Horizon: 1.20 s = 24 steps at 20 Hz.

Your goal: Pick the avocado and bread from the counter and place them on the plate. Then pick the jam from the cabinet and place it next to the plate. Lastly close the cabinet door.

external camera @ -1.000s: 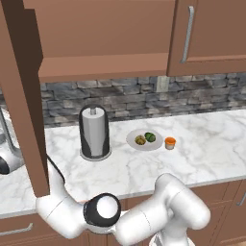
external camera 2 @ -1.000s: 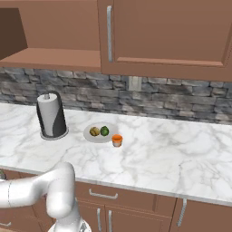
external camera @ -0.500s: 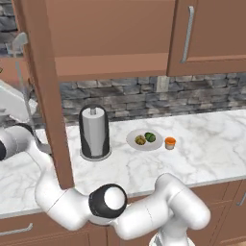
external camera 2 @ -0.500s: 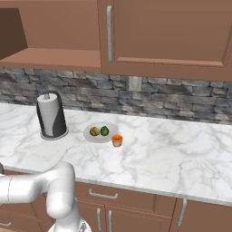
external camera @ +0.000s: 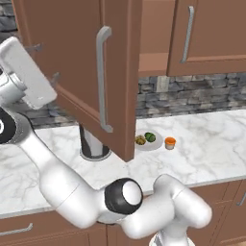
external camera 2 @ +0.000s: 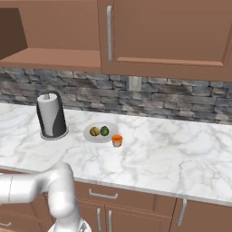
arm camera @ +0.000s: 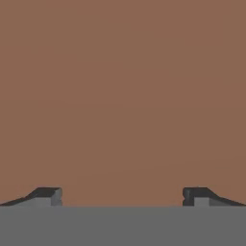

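- The cabinet door (external camera: 91, 77) hangs part-way open, swung out over the counter (external camera: 206, 139). Its long axis is vertical, and its slim silver bar handle (external camera: 102, 79) also runs vertically, near the free edge.
- In the left base view the door's lower corner covers most of the paper-towel holder (external camera: 93, 146), and its free edge comes down just left of the plate (external camera: 156, 144).
- In the right base view the paper-towel holder (external camera 2: 52, 115) stands upright and unobstructed, left of the plate (external camera 2: 88, 135) and a little apart from it.
- The avocado (external camera: 150, 137) and the bread (external camera: 140, 140) lie side by side on the plate, bread to the left; they look close to touching.
- The jam (external camera: 170, 143) stands upright on the counter just beside the plate's right rim; from the right base view it (external camera 2: 117, 140) sits slightly nearer the front edge than the plate.
- The cabinet (external camera 2: 54, 54) shows a bare brown shelf above the stone backsplash (external camera 2: 181, 102); a wall outlet (external camera 2: 134, 83) is set in the stone behind the plate.
- A neighbouring cupboard door (external camera 2: 167, 31) is shut, its handle vertical.
- No writing or label can be read anywhere; the jam's band is too small to tell.
- The gripper (arm camera: 122, 196) has its jaws spread wide with nothing between them; the two dark fingertips (arm camera: 47, 194) face a plain brown wooden surface at close range.
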{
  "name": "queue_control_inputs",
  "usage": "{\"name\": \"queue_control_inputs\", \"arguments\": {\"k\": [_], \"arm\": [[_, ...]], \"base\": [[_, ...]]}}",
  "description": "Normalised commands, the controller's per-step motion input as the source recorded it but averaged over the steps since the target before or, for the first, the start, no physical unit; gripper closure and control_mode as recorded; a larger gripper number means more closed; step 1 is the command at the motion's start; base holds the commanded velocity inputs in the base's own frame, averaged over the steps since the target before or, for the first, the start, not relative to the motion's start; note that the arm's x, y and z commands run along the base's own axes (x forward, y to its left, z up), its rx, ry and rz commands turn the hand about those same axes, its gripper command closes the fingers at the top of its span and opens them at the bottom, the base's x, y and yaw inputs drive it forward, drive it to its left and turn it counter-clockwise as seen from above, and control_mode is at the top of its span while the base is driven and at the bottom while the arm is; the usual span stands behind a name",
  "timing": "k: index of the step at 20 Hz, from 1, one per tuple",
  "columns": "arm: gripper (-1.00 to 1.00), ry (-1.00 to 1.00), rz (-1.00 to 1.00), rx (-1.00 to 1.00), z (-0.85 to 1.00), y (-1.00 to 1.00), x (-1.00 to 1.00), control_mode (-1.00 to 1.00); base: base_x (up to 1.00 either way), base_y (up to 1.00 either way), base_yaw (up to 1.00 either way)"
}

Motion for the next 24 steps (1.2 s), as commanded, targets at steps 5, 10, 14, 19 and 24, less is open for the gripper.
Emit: {"name": "queue_control_inputs", "arguments": {"k": [5,10,14,19,24], "arm": [[-1.0,0.29,0.35,0.29,0.19,-0.79,0.0,-1.0],[-1.0,0.31,0.33,0.27,0.04,-0.85,0.22,-1.0],[-1.0,0.27,0.31,0.26,0.01,-0.92,0.38,-1.0],[-1.0,0.22,0.31,0.25,0.0,-0.96,0.63,-1.0],[-1.0,0.14,0.34,0.2,-0.05,-0.98,0.65,-1.0]], "base": [[0.0,0.0,0.0],[0.0,0.0,0.0],[0.0,0.0,0.0],[0.0,0.0,0.0],[0.0,0.0,0.0]]}}
